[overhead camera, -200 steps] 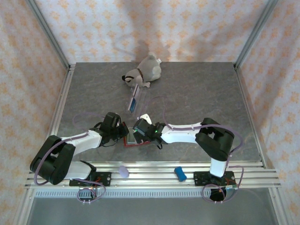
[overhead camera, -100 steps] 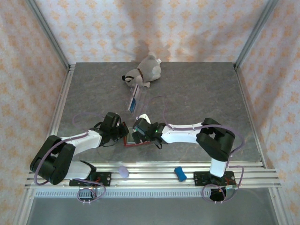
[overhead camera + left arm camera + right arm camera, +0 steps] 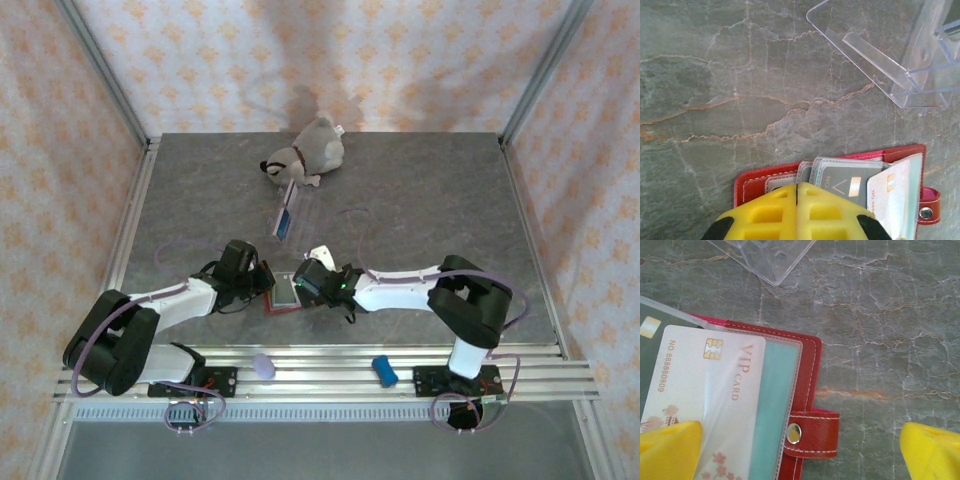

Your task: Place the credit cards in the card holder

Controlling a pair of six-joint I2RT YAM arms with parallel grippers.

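Three cards show from my wrists, all lying on the open card holder (image 3: 808, 371): a pale card (image 3: 700, 390) printed with a chip, a teal card (image 3: 776, 405) peeking out past its right edge, and a dark grey card (image 3: 845, 181) further toward my left fingers. A clear sleeve lies slantwise over the pale card; I cannot tell whether that card is fully seated beneath it.

The holder lies flat and open between my two hands. Its snap tab sits midway between my right pads, and its red cover runs under my left fingertips.

My right gripper (image 3: 800, 450) stands wide with nothing between the pads. One pad overlaps the pale card's near corner and the other is well off to the side over bare table. A second ago this hand hung right over the holder; it has since drawn back to the right, so from above the pale inner pocket (image 3: 284, 291) is uncovered. I judge the pale card is released and I am clearing away.

My left gripper (image 3: 797, 190) is pressed shut and empty, its tips on the holder's cover, apparently pinning it.

Beyond my fingertips lies the clear case (image 3: 900, 65), apart from the holder. A blue card (image 3: 285, 222) still sits at it, so more remains.
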